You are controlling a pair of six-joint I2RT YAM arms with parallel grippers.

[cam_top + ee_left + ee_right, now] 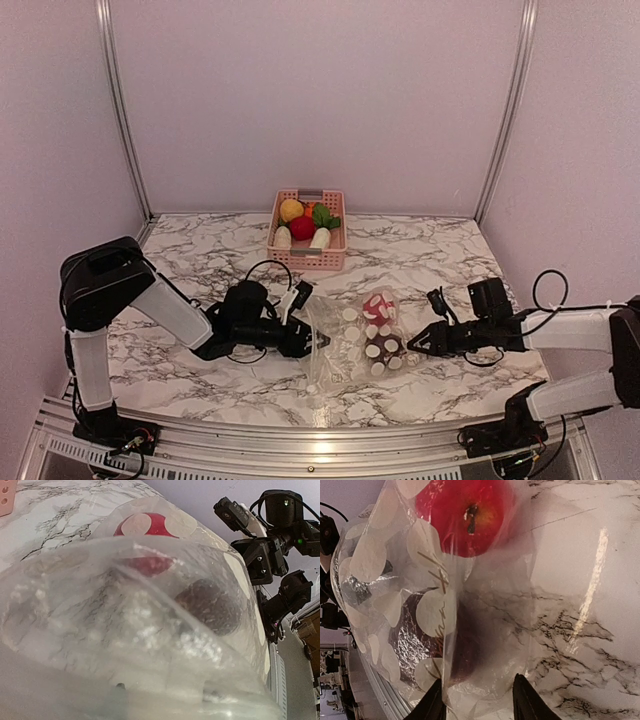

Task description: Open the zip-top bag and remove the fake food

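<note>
The zip-top bag [340,345] lies on the table [200,250] between the grippers, fake food [465,515] inside. The right gripper [479,707] has its jaws spread around one edge of the bag — best closed on a single layer. The left gripper [300,335] seemingly meets the opposite edge — its jaws show faintly through the plastic, and they are open.

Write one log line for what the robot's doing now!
left tool: at left edge of zip-top bag, open | right tool: open, straddling bag's right edge | fake food: red and brown pieces inside bag

Lab booth: plain walls [320,100], aluminium posts [122,110], marbled tabletop [200,250].
</note>
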